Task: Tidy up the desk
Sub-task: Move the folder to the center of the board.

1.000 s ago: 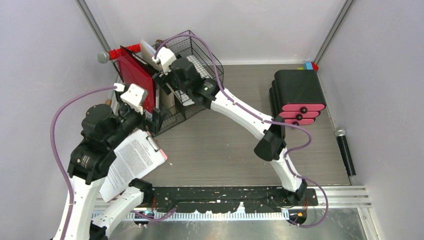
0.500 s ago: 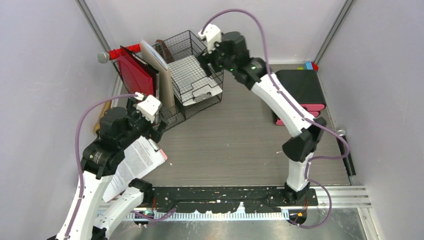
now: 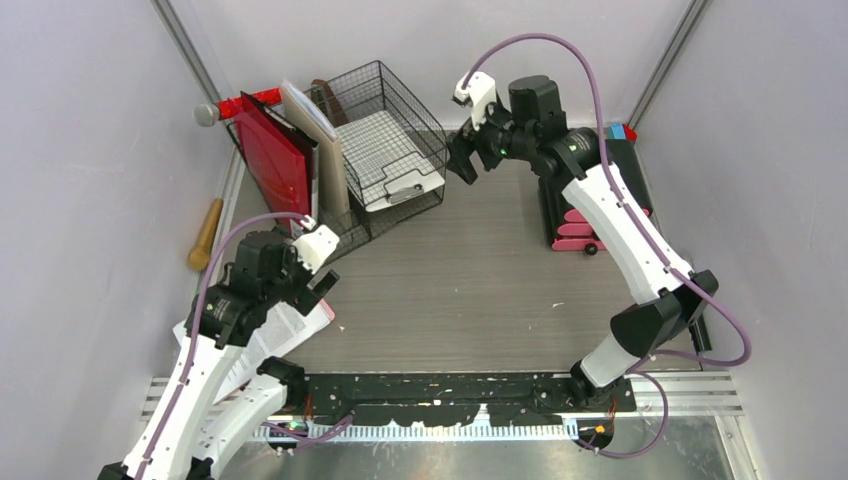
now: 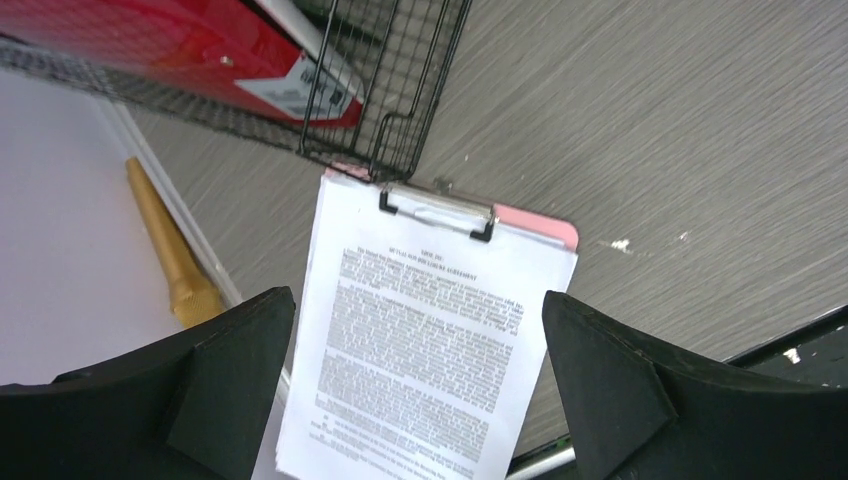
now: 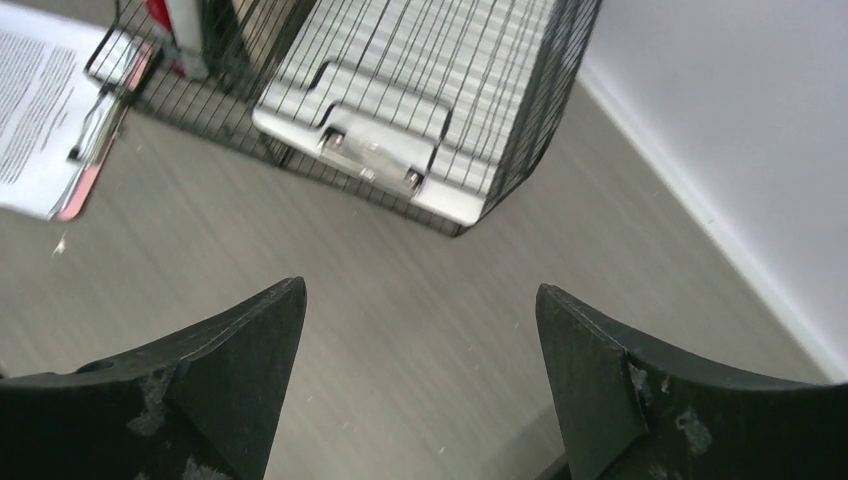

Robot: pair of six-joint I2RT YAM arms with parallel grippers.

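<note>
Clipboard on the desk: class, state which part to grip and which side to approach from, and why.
Grip the clipboard at its near short end, opposite the metal clip, coming from the front edge of the desk. It lies flat, leaving no gap along its sides, but that end seems to overhang the edge, so it can be pinched above and below.

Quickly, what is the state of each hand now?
Left hand: open, holding nothing.
Right hand: open, holding nothing.

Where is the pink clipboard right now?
In the left wrist view the clipboard lies near-left on the desk, clip end beside the wire rack.
</note>
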